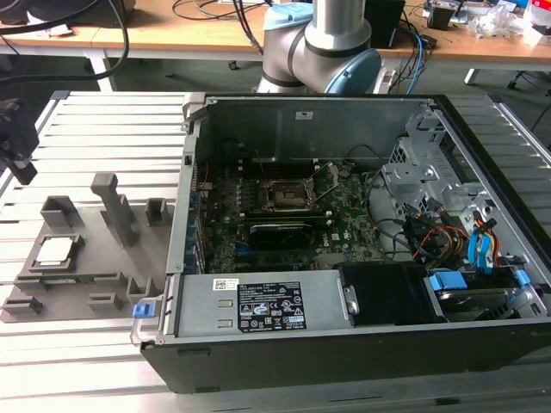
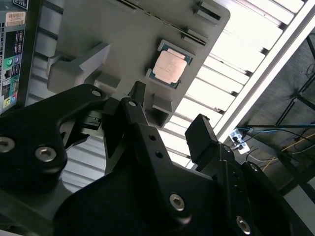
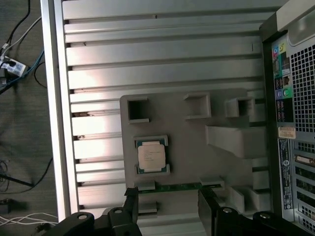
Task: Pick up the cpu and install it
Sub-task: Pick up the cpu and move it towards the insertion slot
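Gripper point(image 3: 168, 196) spread wide and empty, hovering above one grey tray point(image 3: 192, 147), one cpu point(image 3: 151, 157) seated in its pocket, one open computer case point(image 1: 344, 241) at the exterior view's right.

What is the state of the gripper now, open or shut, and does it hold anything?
The gripper is open and holds nothing; the cpu lies in the grey tray.

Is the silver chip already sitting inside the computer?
No, the cpu lies in its pocket on the grey tray, outside the case.
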{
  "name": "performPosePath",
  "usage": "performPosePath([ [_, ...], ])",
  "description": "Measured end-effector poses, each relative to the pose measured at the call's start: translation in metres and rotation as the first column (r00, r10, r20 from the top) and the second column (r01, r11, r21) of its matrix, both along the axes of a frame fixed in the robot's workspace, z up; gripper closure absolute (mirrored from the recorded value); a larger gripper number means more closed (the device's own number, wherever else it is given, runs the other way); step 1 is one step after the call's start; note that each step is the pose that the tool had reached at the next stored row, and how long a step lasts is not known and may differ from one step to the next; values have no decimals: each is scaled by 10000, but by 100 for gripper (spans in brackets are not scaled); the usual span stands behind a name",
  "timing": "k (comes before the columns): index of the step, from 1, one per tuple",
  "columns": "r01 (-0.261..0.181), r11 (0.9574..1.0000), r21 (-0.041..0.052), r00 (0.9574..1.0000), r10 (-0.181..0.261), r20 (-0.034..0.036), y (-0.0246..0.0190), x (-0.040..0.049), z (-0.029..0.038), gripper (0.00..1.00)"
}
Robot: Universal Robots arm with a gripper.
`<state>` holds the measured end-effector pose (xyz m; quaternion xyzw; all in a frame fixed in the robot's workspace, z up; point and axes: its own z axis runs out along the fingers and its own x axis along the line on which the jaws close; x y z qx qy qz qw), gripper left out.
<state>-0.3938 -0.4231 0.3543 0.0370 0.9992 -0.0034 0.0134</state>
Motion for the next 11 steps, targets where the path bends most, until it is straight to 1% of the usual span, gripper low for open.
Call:
performPosePath([
  [4,0,10000,-4,10000,0,0,0,0,-24,40],
  [9,0,10000,-17,10000,0,0,0,0,-82,40],
  [11,0,10000,-20,10000,0,0,0,0,-94,40],
])
